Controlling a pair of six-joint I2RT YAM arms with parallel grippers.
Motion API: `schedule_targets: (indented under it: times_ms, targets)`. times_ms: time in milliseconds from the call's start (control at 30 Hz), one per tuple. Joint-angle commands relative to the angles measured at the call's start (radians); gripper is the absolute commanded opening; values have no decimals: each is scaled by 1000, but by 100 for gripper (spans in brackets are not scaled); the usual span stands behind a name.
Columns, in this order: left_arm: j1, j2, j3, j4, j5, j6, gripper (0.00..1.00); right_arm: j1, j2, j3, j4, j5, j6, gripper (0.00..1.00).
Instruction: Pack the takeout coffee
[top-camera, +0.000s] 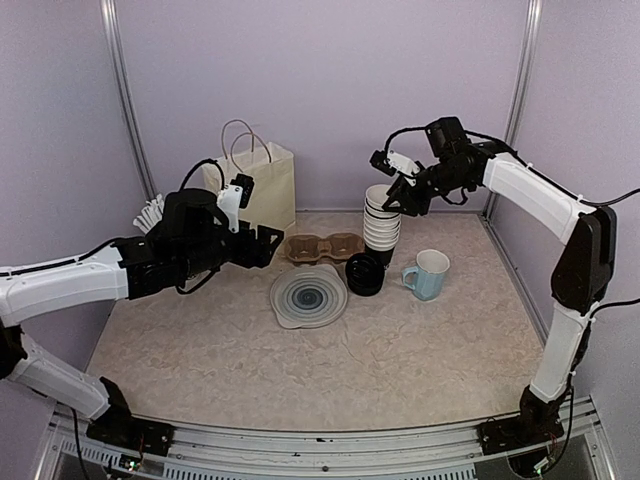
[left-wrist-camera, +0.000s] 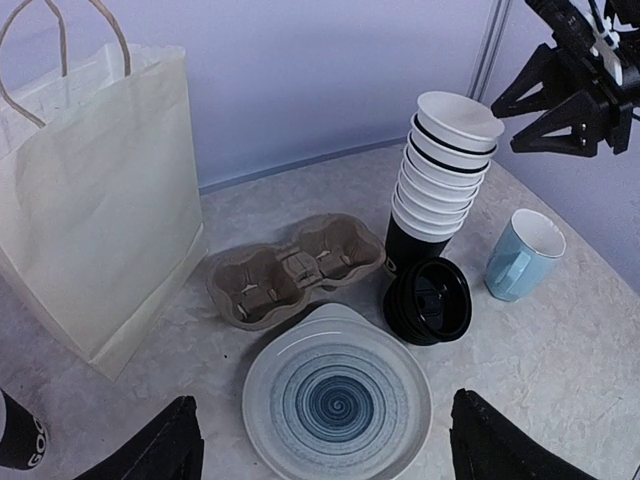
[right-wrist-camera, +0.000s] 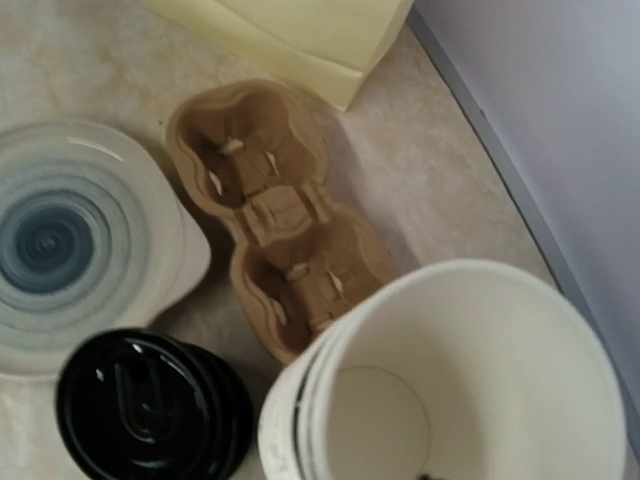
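No lidded takeout coffee is in view. A stack of paper cups (top-camera: 381, 222) with white insides stands behind a pile of black lids (top-camera: 364, 273). My right gripper (top-camera: 393, 197) hovers at the rim of the top cup (left-wrist-camera: 458, 116). Its fingers (left-wrist-camera: 520, 95) stand apart just right of that rim, with nothing between them. The right wrist view looks straight down into the top cup (right-wrist-camera: 450, 390). My left gripper (left-wrist-camera: 325, 450) is open high up to the left of the swirl plate (left-wrist-camera: 338, 400), holding nothing.
A cream paper bag (top-camera: 260, 185) stands at the back, with a brown two-cup carrier (top-camera: 323, 247) beside it. A light blue mug (top-camera: 428, 275) sits right of the lids. A black lettered cup (left-wrist-camera: 18, 445) shows partly, and white sticks (top-camera: 150, 212) show behind the left arm.
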Motion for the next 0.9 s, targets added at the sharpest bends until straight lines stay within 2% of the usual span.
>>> schedule_targets:
  times_ms: [0,200,633,867]
  targets:
    - [-16,27,-10,11,11,-12,83,12,43,83,-83,42,-18,39]
    - [-16,30,-27,52,10,-12,83,22,92,145,-130,51,-39,27]
    - [-16,30,-59,74,10,-24,83,45,153,234,-217,77,-73,13]
    - [-17,34,-60,80,15,-26,83,45,153,259,-209,81,-61,0]
